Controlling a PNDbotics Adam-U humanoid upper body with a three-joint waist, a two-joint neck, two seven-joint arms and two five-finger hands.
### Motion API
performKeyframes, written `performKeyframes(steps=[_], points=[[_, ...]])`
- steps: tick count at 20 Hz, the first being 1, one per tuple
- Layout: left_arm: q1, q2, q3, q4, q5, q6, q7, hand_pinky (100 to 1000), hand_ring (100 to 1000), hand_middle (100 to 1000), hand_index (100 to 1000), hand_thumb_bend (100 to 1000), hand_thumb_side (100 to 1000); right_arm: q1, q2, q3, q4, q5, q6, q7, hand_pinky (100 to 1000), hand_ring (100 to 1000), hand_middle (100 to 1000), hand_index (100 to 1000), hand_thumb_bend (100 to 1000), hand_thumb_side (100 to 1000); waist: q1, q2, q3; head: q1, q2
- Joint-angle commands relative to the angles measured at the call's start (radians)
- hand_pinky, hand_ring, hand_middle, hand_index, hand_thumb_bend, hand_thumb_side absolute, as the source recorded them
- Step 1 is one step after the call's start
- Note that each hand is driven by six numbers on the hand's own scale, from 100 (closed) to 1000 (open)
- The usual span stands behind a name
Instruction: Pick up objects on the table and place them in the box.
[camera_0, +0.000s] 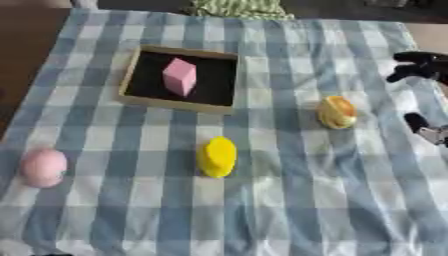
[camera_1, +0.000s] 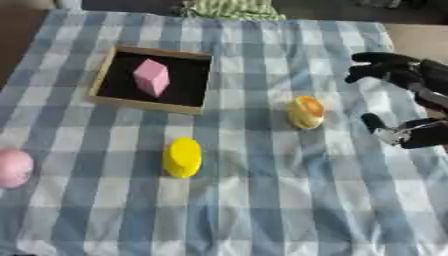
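Right eye view: we observed the table covered by a blue-and-white checked cloth (camera_1: 262, 210), with a shallow wooden box (camera_1: 105, 100) lying toward the far left. Inside the box, on its black floor, stood a pink block (camera_1: 151, 76). On the cloth we noted three further objects, well apart from one another: a yellow object (camera_1: 183, 157) near the middle, nearer to us than the box; a yellow-and-orange round object (camera_1: 306, 112) to its right; and a pink ball (camera_1: 12, 167) at the left edge. We saw the right hand (camera_1: 404, 75) entering from the right edge, beside the yellow-and-orange object but apart from it, with its fingers (camera_1: 372, 62) spread above and its thumb (camera_1: 378, 125) below, parted and enclosing nothing. A striped green fabric (camera_1: 232, 9) lay past the far edge of the cloth. We found no left hand in either view.
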Motion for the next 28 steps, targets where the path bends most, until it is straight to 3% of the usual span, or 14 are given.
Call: performKeyframes(steps=[1, 11, 14, 17, 21, 28], points=[[-0.009, 0.027, -0.001, -0.01, 0.004, 0.0, -0.006, 786, 947, 828, 843, 100, 567, -0.027, -0.047, 0.009, 0.034, 0.045, -0.049, 0.022, 984, 1000, 778, 1000, 100, 228, -0.015, 0.002, 0.001, 0.0, 0.004], [-0.015, 0.027, -0.006, -0.01, 0.007, 0.002, -0.012, 786, 949, 826, 843, 100, 567, -0.095, -0.036, 0.039, 0.11, 0.151, -0.044, -0.009, 1000, 1000, 782, 1000, 100, 247, -0.017, 0.005, 0.008, -0.003, 0.004], [-0.016, 0.027, -0.007, -0.01, 0.008, 0.003, -0.014, 787, 949, 826, 843, 100, 567, -0.114, -0.031, 0.051, 0.122, 0.196, -0.041, -0.038, 1000, 1000, 875, 1000, 100, 275, -0.018, 0.006, 0.01, -0.005, 0.004], [-0.017, 0.026, -0.009, -0.01, 0.009, 0.005, -0.016, 787, 950, 827, 843, 100, 566, -0.128, -0.021, 0.07, 0.143, 0.229, -0.037, -0.067, 1000, 1000, 911, 1000, 100, 263, -0.019, 0.006, 0.012, -0.007, 0.004], [-0.017, 0.026, -0.01, -0.01, 0.011, 0.006, -0.018, 787, 951, 827, 842, 100, 566, -0.147, -0.008, 0.098, 0.171, 0.242, -0.048, -0.064, 1000, 1000, 1000, 1000, 100, 255, -0.02, 0.007, 0.016, -0.011, 0.004], [-0.017, 0.025, -0.01, -0.01, 0.013, 0.01, -0.019, 787, 952, 827, 842, 100, 566, -0.178, 0.01, 0.116, 0.195, 0.251, -0.05, -0.014, 1000, 1000, 954, 1000, 100, 261, -0.023, 0.006, 0.02, -0.013, 0.004]])
